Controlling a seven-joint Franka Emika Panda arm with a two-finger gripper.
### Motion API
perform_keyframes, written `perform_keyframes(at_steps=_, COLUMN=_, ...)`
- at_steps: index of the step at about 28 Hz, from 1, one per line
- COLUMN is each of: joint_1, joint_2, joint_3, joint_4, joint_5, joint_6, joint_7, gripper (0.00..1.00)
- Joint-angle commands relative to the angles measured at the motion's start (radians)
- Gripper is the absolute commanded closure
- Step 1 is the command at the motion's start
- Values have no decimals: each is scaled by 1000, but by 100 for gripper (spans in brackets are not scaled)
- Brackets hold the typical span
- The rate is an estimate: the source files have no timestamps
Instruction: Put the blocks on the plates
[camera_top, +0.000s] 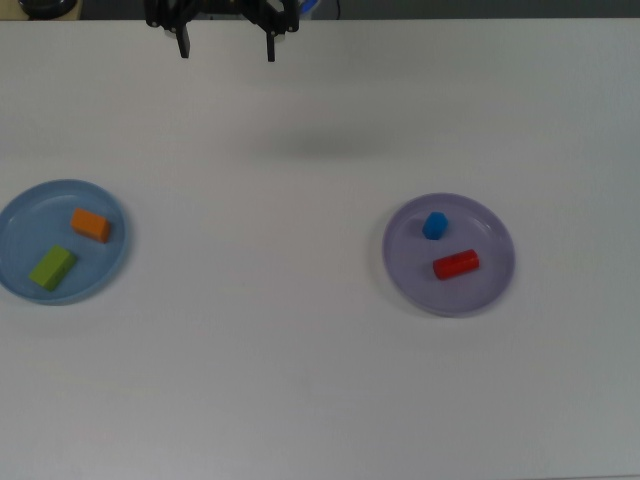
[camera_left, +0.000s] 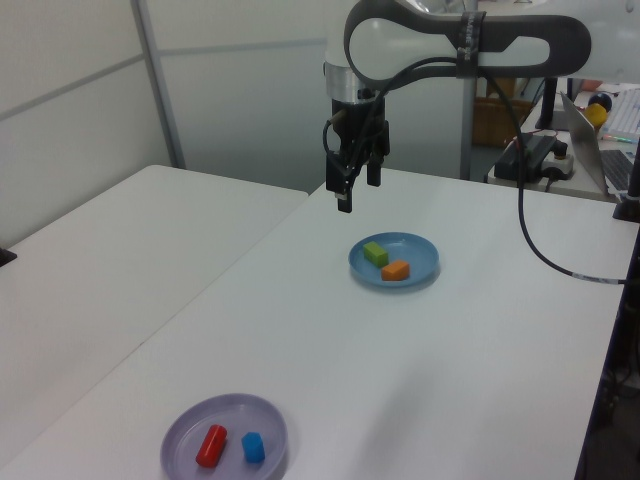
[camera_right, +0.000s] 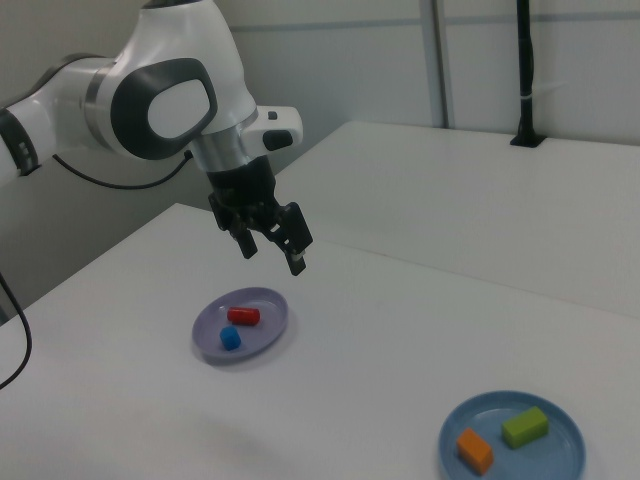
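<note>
a: where are the blocks?
b: orange block (camera_top: 91, 224) and green block (camera_top: 52, 267) lie on the blue plate (camera_top: 20, 220) — red block (camera_top: 456, 264) and blue block (camera_top: 434, 225) on the lavender plate (camera_top: 490, 290).
a: the gripper (camera_top: 227, 46)?
b: fingers spread, empty, high above the table (camera_top: 320, 390).

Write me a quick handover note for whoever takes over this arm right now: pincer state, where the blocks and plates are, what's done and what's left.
Pincer: open, holding nothing, raised above the table, away from both plates.
Light blue plate: holds the orange block and the lime-green block, lying apart from each other.
Lavender plate: holds the blue block and the red block, also apart.
Done: all four blocks sit on plates, two per plate.
Left: no block remains on the bare table, so the job looks finished; nothing more to place.
</note>
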Motion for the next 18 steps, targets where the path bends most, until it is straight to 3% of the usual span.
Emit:
perform_keyframes(at_steps=1, joint_1=7, joint_2=6, joint_3=-3, joint_4=8, joint_5=-20, joint_6=11, joint_7=9, gripper=0)
perform_keyframes(at_steps=11, joint_1=9, joint_2=6, joint_3=0, joint_4=6, joint_5=-17, joint_6=11, joint_7=9, gripper=0)
perform_keyframes(at_steps=18, joint_1=-6, joint_2=8, joint_3=27, joint_4=6, joint_5=-14, joint_6=14, joint_7=9, gripper=0)
